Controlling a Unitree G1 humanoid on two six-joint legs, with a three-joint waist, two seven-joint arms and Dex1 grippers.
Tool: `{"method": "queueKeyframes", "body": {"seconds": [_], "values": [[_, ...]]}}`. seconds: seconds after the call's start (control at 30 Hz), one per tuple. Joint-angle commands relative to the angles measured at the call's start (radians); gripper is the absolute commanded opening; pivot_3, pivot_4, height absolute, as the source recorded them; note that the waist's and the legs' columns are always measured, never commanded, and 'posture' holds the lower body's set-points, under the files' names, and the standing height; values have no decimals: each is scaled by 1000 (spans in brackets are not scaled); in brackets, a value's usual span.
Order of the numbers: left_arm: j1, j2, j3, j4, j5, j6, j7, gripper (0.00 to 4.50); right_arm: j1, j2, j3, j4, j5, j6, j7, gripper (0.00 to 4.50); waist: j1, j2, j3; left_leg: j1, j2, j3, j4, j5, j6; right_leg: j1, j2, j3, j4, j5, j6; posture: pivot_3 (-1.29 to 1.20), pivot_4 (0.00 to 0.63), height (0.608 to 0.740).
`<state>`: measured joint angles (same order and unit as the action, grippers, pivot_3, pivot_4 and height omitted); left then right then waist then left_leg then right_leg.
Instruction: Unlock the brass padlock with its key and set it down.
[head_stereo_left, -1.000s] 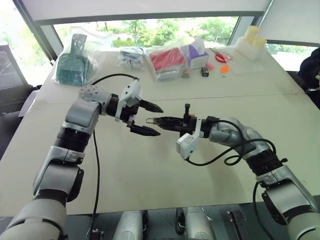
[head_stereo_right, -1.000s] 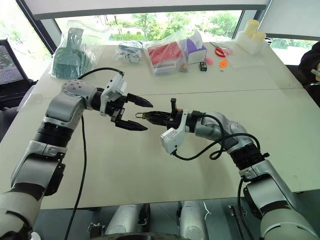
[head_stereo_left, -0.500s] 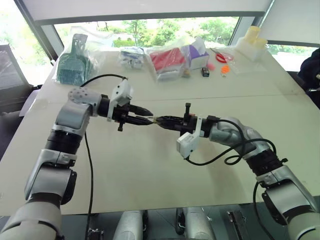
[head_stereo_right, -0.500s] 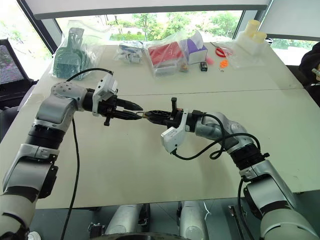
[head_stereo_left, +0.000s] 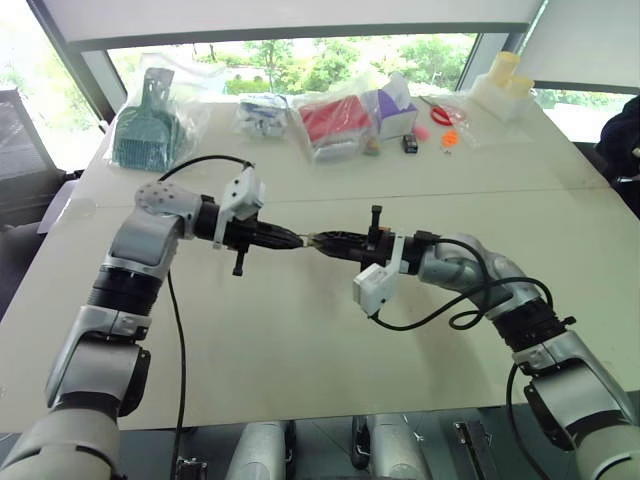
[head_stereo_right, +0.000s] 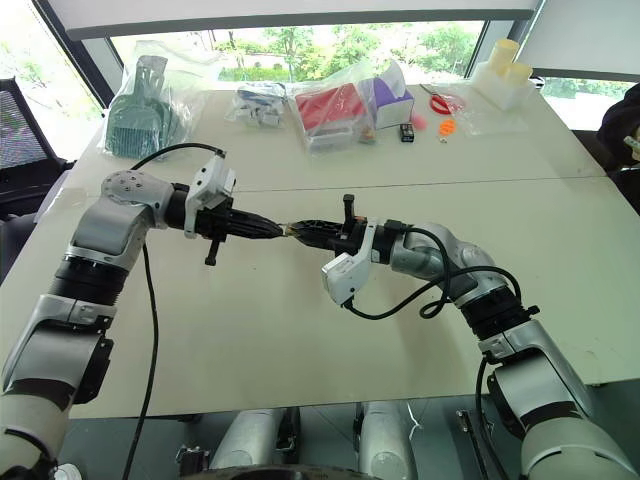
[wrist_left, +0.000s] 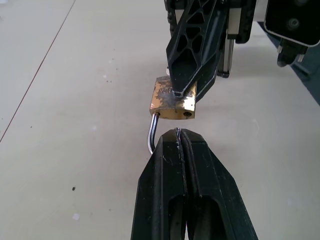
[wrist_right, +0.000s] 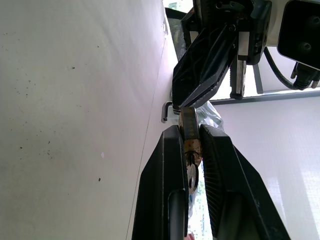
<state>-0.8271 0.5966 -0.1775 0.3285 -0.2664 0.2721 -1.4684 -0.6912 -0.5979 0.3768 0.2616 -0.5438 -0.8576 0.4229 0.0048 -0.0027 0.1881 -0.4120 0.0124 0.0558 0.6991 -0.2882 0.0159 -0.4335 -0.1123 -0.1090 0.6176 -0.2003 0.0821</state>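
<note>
Left gripper (wrist_left: 181, 134), wide apart a second ago, now shut beside the shackle of the brass padlock (wrist_left: 173, 101) at frame centre, its body pinched in right gripper (wrist_right: 189, 134) with the key (wrist_right: 191, 176); shackle looks sprung, so set-down remains.

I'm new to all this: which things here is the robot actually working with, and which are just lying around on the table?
In use: brass padlock, held in the right gripper; left gripper, shut beside its shackle; likely the key, also in the right gripper.

Lying about at the table's far edge: bagged green tool, red packet, purple box, red scissors, pale containers.
</note>
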Motion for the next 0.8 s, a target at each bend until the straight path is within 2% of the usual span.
{"method": "queueKeyframes", "body": {"seconds": [0.03,0.43,0.6,0.8], "values": [[-7,-14,5,34,33,-65,43,32,-11,0,-23,-36,29,-1,-2,0,0,0,0,0,0,0,0,0,0,0,0,0,0,0,0,0,150,740],[-32,-45,21,115,53,-132,92,32,-12,-1,-22,-37,32,3,0,0,0,0,0,0,0,0,0,0,0,0,0,0,0,0,0,0,150,740],[-13,-15,29,103,49,-125,72,32,-9,3,-18,-15,29,10,-1,0,-1,0,0,0,0,0,0,0,0,0,0,0,0,0,0,0,150,740],[42,48,71,63,35,-100,97,32,-21,13,9,126,-52,-6,-60,0,-5,0,0,0,0,0,0,0,0,0,0,0,0,0,0,0,150,740]]}}
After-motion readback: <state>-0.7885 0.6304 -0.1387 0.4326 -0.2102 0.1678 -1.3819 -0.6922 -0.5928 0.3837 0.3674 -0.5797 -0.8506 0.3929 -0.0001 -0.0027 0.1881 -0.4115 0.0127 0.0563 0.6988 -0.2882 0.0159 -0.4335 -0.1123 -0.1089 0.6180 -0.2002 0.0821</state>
